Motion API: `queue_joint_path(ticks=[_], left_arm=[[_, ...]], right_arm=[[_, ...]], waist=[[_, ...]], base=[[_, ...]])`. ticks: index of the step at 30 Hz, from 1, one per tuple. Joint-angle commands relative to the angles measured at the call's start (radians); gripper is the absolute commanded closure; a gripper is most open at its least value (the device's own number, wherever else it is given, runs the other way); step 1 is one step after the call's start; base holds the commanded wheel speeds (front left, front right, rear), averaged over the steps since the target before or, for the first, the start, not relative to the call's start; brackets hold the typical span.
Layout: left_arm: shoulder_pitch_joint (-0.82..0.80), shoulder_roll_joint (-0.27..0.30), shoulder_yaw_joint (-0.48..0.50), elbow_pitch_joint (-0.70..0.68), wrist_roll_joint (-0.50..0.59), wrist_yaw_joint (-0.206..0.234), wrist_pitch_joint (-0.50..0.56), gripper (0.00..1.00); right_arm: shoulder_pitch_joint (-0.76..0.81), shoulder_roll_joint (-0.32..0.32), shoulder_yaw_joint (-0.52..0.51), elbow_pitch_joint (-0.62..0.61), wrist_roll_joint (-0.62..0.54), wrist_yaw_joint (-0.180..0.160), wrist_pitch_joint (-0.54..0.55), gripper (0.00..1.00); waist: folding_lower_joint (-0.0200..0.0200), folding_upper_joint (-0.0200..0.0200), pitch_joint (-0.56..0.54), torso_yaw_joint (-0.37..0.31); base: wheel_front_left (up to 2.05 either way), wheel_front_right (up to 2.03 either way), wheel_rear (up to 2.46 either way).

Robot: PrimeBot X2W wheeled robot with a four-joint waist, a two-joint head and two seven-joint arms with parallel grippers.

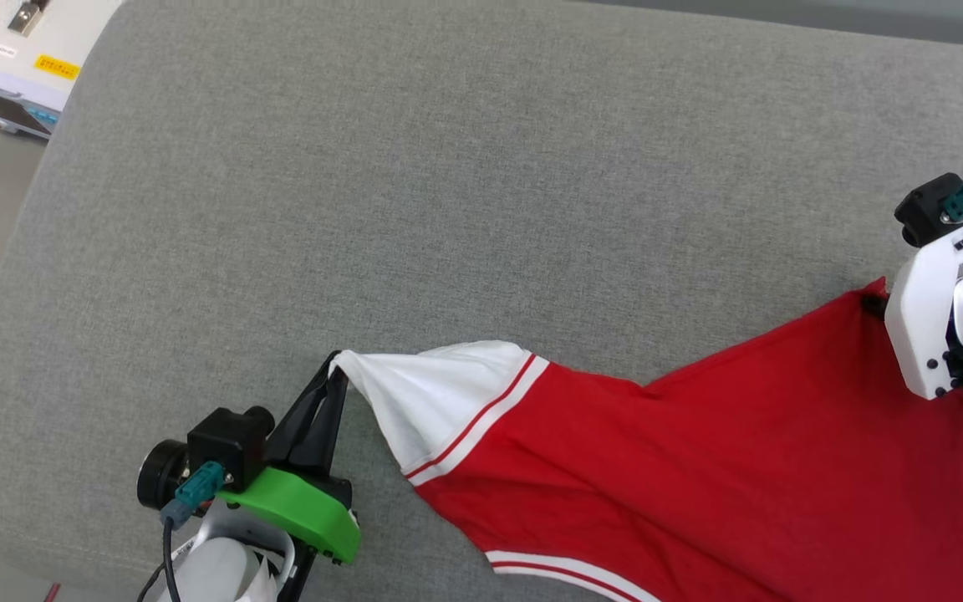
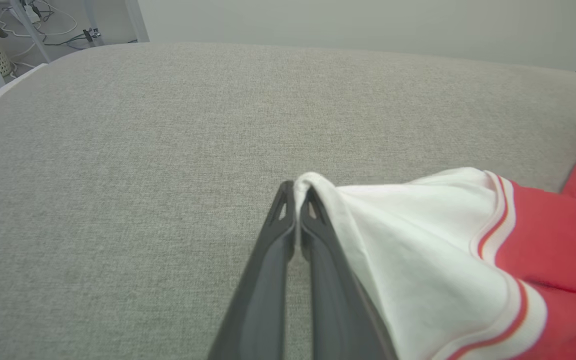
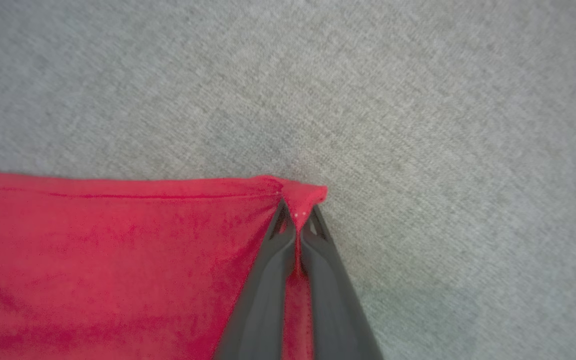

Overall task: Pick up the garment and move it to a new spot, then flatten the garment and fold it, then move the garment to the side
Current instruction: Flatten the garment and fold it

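Two corners pinched so I can pull the garment [image 1: 699,468] taut & flat on the grey cushion [image 1: 448,167]: L gripper [image 2: 295,197] clamped on the white sleeve tip [image 2: 318,181], R gripper [image 3: 296,215] clamped on a red corner [image 3: 310,192], cloth stretched btwn them.

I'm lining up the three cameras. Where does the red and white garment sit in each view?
Head view: garment spans lower middle to right edge, white sleeve pinched by the left gripper.
Left wrist view: right side, white sleeve nearest, red beyond.
Right wrist view: lower left, red corner pinched in the right gripper.
Shared landmark: the grey cushion beneath it.
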Motion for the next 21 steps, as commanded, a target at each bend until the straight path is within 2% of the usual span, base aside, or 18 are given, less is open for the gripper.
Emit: queue_joint_path(ticks=[1,6,11,21], left_arm=[[0.005,-0.001,0.008,0.001,0.012,-0.002,-0.006,1.00],[0.021,0.020,0.020,-0.013,0.021,-0.004,-0.006,1.00],[0.004,0.051,0.032,-0.056,0.024,-0.007,-0.001,1.00],[-0.169,0.117,0.069,-0.167,0.030,-0.018,0.043,1.00]], right_arm=[[0.006,0.009,0.014,0.016,0.012,-0.001,-0.031,1.00],[-0.012,-0.015,0.005,-0.014,0.024,-0.001,-0.182,1.00],[-0.003,-0.053,-0.025,-0.070,0.032,-0.001,-0.284,1.00],[0.023,-0.085,-0.151,-0.238,0.018,-0.001,-0.396,1.00]], waist=[[-0.0001,0.0000,-0.030,-0.020],[-0.0001,0.0000,-0.091,-0.053],[-0.0001,0.0000,-0.139,-0.088],[-0.0001,0.0000,-0.196,-0.157]], base=[[0.00,0.00,0.00],[0.00,0.00,0.00],[0.00,0.00,0.00],[0.00,0.00,0.00]])
